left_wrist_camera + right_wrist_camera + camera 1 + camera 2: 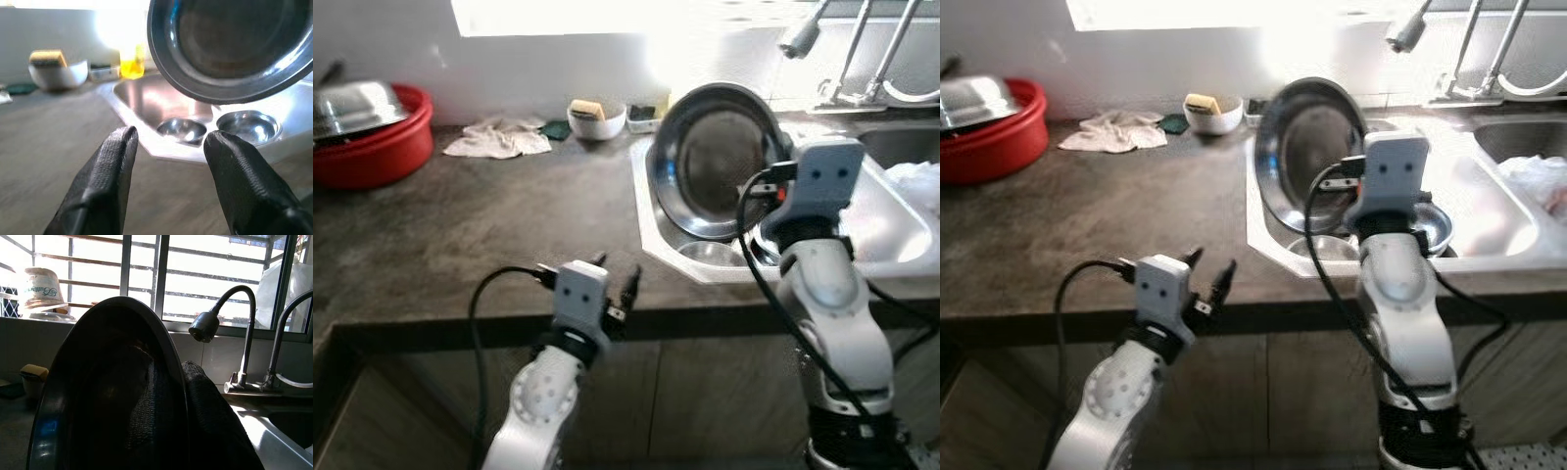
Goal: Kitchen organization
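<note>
A large round steel pan [715,162] stands on edge over the left sink basin [651,230], its hollow side facing me. My right gripper [168,369] is shut on the pan's rim at its right side, with one black finger [210,426] behind the rim. Two small steel bowls [182,129] [247,125] lie in the basin under the pan. My left gripper [618,269] is open and holds nothing. It hovers at the counter's front edge, left of the sink.
A red basin [372,147] holding steel dishes stands at the counter's far left. A crumpled cloth [499,137] and a white bowl with a sponge [597,119] sit by the back wall. A faucet [800,37] hangs over the sink, and the right basin [915,181] holds something white.
</note>
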